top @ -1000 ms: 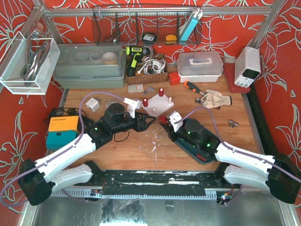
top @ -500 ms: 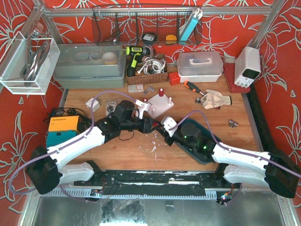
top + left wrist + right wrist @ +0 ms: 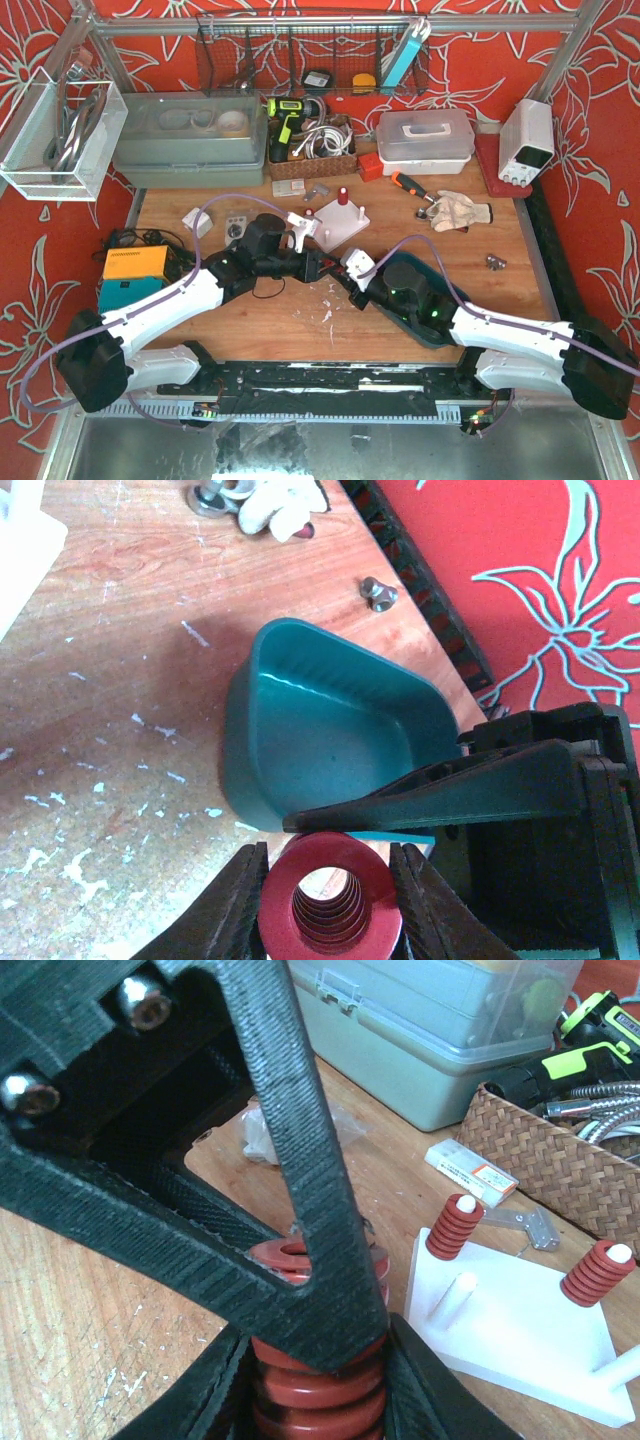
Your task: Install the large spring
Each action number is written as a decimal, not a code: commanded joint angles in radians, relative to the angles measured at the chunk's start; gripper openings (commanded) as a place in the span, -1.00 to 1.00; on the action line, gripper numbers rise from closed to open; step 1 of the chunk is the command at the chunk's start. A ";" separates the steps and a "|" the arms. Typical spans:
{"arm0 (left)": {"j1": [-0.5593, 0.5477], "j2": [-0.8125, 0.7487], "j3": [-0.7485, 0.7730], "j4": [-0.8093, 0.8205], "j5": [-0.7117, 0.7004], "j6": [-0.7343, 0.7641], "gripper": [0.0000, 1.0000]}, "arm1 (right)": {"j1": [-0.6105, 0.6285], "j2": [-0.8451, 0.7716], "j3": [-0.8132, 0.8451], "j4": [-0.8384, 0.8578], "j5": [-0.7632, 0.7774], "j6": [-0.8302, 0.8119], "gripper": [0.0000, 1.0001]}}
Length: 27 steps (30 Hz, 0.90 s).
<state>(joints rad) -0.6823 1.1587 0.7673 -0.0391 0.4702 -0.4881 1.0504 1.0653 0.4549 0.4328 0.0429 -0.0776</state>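
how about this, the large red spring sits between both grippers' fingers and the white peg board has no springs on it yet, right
Not quite. The white peg board is not bare: the right wrist view shows two small red springs already on its pegs. The rest holds: the large red spring sits between the fingers of the left gripper and the right gripper.

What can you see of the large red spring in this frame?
The large spring is a thick red coil, glossy like painted metal. The left wrist view shows it end-on, with a hollow core. Both grippers hold it at once: the left gripper presses its sides, and the right gripper flanks it closely. It is not yet on the white peg base, and it sits beside the teal tray.
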 commanded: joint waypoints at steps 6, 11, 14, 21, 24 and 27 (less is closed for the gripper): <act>-0.009 -0.033 -0.041 0.095 0.015 -0.016 -0.97 | 0.007 0.043 0.048 -0.025 0.042 -0.002 -0.13; -0.008 -0.039 -0.014 0.062 -0.135 0.032 -1.00 | 0.007 0.010 0.090 -0.140 0.118 0.059 0.58; -0.008 -0.016 0.027 0.023 -0.244 0.073 -1.00 | 0.003 -0.046 0.072 -0.165 0.202 0.070 0.94; -0.008 0.118 0.149 -0.073 -0.470 0.175 -1.00 | -0.108 -0.178 0.014 -0.212 0.359 0.161 0.98; -0.008 0.181 0.198 -0.097 -0.534 0.207 -1.00 | -0.182 -0.225 -0.014 -0.250 0.428 0.234 0.98; -0.008 0.237 0.250 -0.135 -0.607 0.231 -1.00 | -0.250 -0.264 -0.030 -0.311 0.475 0.306 0.98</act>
<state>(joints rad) -0.6884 1.3483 0.9520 -0.1249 0.0059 -0.3222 0.8635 0.8413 0.4564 0.2214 0.4007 0.1059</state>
